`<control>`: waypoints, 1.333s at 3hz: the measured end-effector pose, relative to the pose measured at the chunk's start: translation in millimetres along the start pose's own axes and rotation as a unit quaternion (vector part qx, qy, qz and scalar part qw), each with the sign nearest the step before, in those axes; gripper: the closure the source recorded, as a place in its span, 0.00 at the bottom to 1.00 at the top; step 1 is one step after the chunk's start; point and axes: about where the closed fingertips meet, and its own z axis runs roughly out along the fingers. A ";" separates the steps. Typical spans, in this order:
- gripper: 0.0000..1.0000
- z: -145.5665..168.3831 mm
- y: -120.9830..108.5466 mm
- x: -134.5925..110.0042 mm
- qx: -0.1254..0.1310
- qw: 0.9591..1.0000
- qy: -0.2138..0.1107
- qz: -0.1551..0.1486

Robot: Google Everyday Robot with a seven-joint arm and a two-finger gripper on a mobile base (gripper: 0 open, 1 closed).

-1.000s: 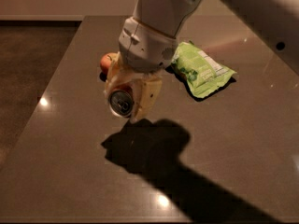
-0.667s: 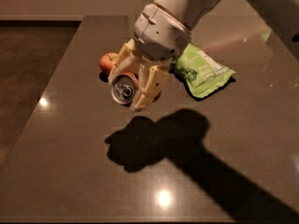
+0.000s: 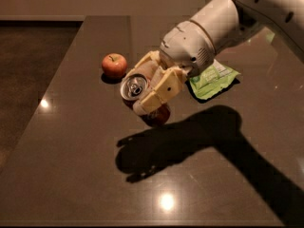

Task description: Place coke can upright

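The coke can (image 3: 134,88) is held at a slant above the dark table (image 3: 71,156), its silver pull-tab top facing the camera and tilted up to the left. My gripper (image 3: 146,90) is shut on the can, with cream fingers (image 3: 159,91) clamped along its sides. The can's red body (image 3: 158,115) shows below the fingers. The gripper hangs above the table's middle, right of the apple, and its shadow falls on the table below and in front.
A round red apple (image 3: 114,65) sits on the table just left of the can. A green snack bag (image 3: 212,79) lies to the right, partly behind my arm. The table's left edge drops to a dark floor.
The gripper with the can has risen and swung right, away from the apple. The can's top has tilted further up. The arm now reaches in from the upper right.
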 end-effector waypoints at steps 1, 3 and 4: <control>1.00 -2.6 11.4 5.0 0.004 0.995 -0.074 0.067; 1.00 -1.3 27.2 27.3 0.062 0.978 -0.168 0.110; 1.00 3.3 29.7 35.5 0.099 0.970 -0.197 0.102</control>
